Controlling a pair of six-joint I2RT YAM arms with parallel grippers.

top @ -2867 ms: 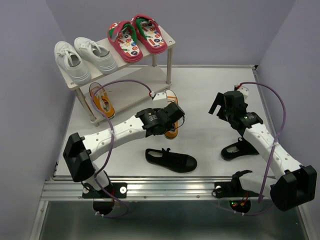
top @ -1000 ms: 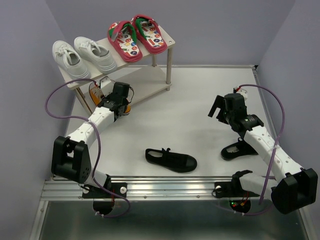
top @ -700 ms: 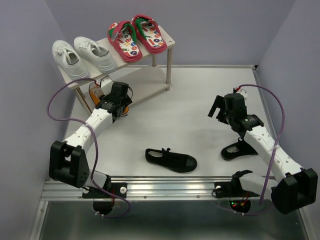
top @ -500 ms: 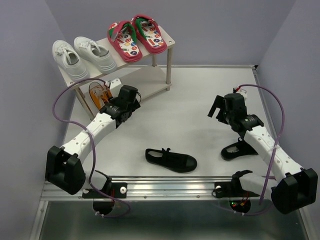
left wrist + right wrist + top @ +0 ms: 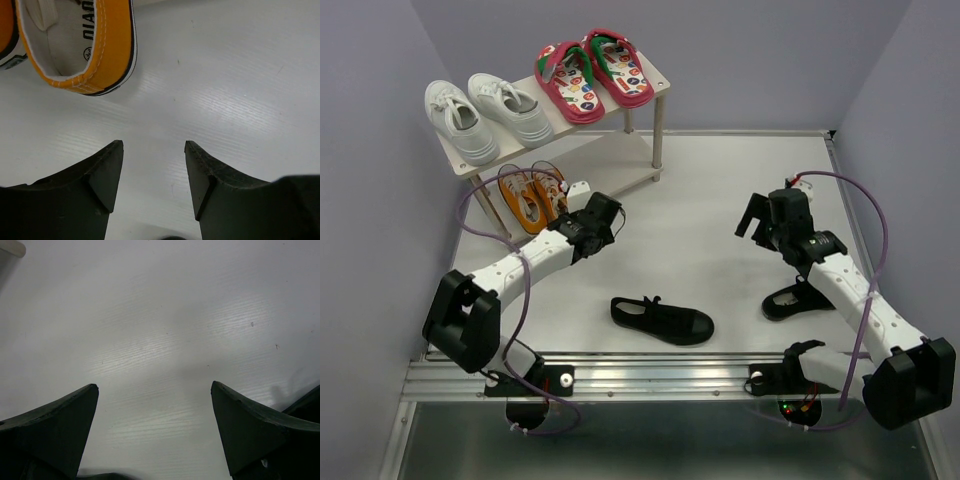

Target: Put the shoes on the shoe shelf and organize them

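Just changed: The second orange sneaker [image 5: 107,50] now sits on the lower board of the shoe shelf [image 5: 610,170], close beside its partner. The left arm has pulled back from it towards the middle of the table [image 5: 720,200].
Meaning for the task: Three pairs appear to be shelved, so only the black pair seems left to place.
Left gripper [image 5: 153,145]: Its fingers stand moderately apart with nothing between them. It hovers over bare table, near the sneaker's heel but not touching it.
Right gripper [image 5: 152,385]: Its fingers are spread wide and it holds nothing, with only plain table below.
Top board: White sneakers [image 5: 485,115] are on the left and red flip-flops [image 5: 592,72] on the right.
Lower board: The orange pair [image 5: 530,195] sits at the left end, and the right part is bare.
Black shoes: One [image 5: 662,320] lies on the table near the front edge. The other [image 5: 798,298] lies to the right, partly hidden under the right arm.
Against the earliest frame: Then, only one orange sneaker was under the top board and the left gripper was at the other, mid-table. The right arm has barely moved.
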